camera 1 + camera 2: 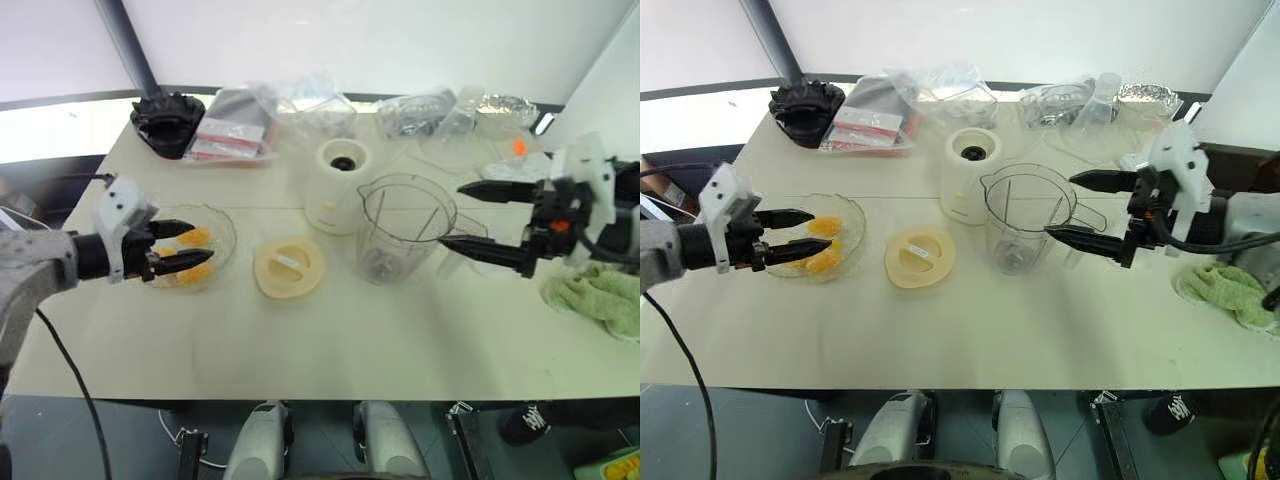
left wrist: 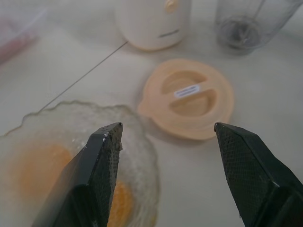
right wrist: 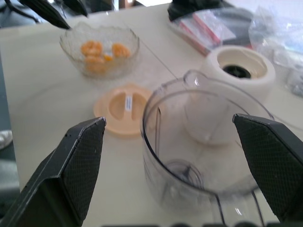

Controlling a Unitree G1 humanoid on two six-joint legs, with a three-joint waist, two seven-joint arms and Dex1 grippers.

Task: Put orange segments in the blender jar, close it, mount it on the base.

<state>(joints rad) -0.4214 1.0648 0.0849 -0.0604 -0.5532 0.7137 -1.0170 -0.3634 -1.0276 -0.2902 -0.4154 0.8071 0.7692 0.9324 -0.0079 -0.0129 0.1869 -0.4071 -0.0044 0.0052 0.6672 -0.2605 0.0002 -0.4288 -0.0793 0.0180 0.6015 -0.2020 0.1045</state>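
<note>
Several orange segments (image 3: 96, 56) lie in a shallow clear bowl (image 1: 226, 226) at the table's left. My left gripper (image 1: 204, 243) hovers open over that bowl, its fingers (image 2: 102, 161) spread with nothing between them. The blender jar (image 1: 400, 235) stands upright and looks empty at centre right, its blade visible at the bottom. The cream base (image 1: 338, 185) stands just behind and left of it, dark socket up. My right gripper (image 1: 450, 214) is wide open at the jar's right side, its tips near the rim and the handle, gripping nothing.
A flat round cream lid (image 1: 289, 266) lies between bowl and jar. Clear plastic bags (image 1: 300, 110), red-white packets (image 1: 230, 140) and a black round part (image 1: 167, 122) line the back edge. A pale green cloth (image 1: 600, 290) lies at the right edge.
</note>
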